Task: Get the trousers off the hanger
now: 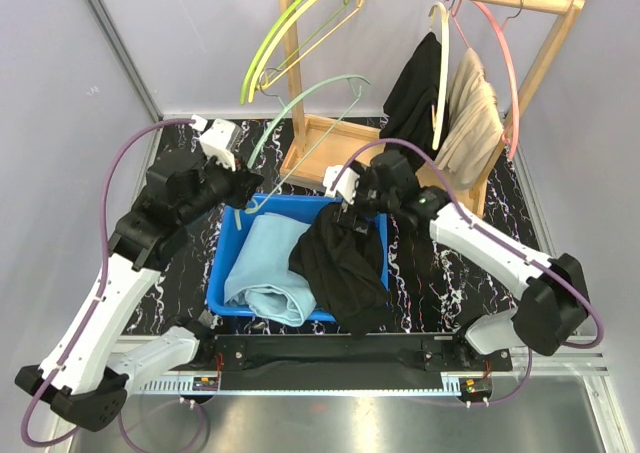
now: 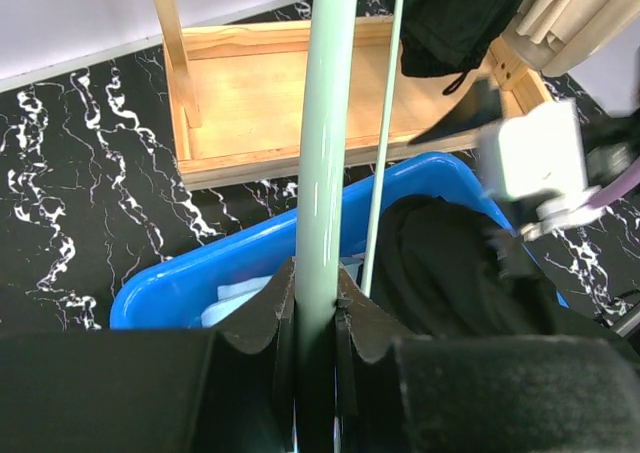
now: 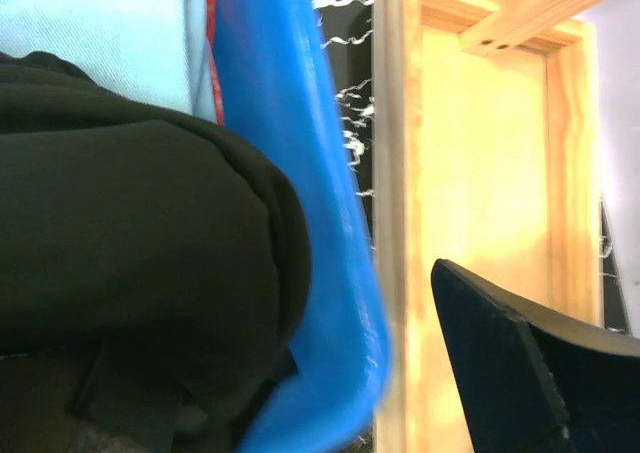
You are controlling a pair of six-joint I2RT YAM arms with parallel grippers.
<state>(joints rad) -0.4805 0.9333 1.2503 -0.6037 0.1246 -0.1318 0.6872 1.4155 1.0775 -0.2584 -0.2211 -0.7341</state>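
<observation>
L gripper (image 2: pixel 318 285) clamping pale-green plastic hanger (image 2: pixel 325 153). R gripper (image 1: pixel 343 205) jaws standing apart above black cloth trousers (image 1: pixel 340 263), which are draping over rectangular blue plastic bin (image 1: pixel 224 263) rim, touching light-blue folded trousers (image 1: pixel 265 268).

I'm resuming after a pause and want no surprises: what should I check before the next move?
1. Right end effector open: ok.
2. Black trousers fully inside the bin: not ok, they drape over its near rim.
3. Left end effector shut on the green hanger: ok.
4. That hanger bare of cloth: ok.
5. Rack cleared: not ok, a black pair and a beige pair hang there.
</observation>
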